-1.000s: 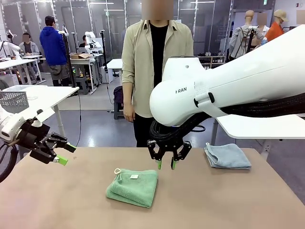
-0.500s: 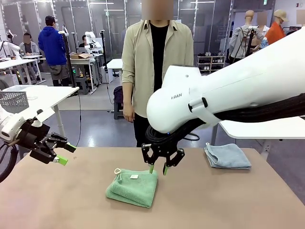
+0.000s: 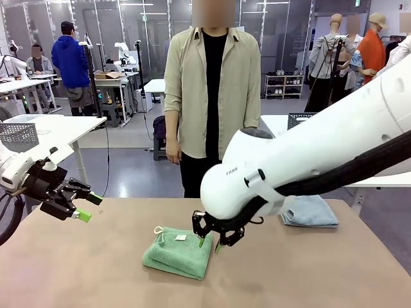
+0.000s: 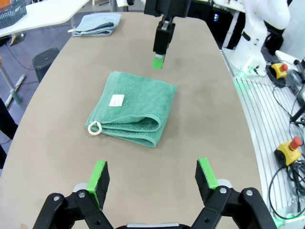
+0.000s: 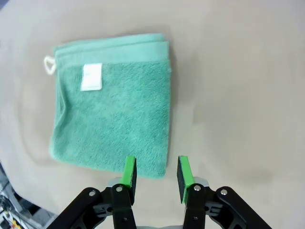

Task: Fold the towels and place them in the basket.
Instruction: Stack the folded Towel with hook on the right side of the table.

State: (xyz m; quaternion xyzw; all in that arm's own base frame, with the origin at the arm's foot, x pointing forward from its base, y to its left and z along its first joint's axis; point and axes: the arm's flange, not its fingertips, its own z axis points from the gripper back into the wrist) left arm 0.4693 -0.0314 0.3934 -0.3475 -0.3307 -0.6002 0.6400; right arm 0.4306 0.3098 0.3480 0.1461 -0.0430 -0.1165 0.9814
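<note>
Towels on the table: two. Mint green towel (image 3: 179, 251) lies folded flat at the table's middle, roughly square, its thick folded edge and white loop (image 4: 95, 128) turned toward the robot's left side, white label (image 5: 91, 77) face up. Pale grey-blue towel (image 3: 312, 211) lies folded at the far right of the table (image 3: 308, 269), partly hidden behind the right arm, well apart from the green one. Terry pile shows on both.

Right gripper (image 3: 210, 243) hangs over the green towel's right edge, jaws partly apart with a narrow gap, nothing between the pads (image 5: 128, 172). Left gripper (image 3: 87, 206) hovers at the table's left edge, jaws spread wide, holding nothing.
</note>
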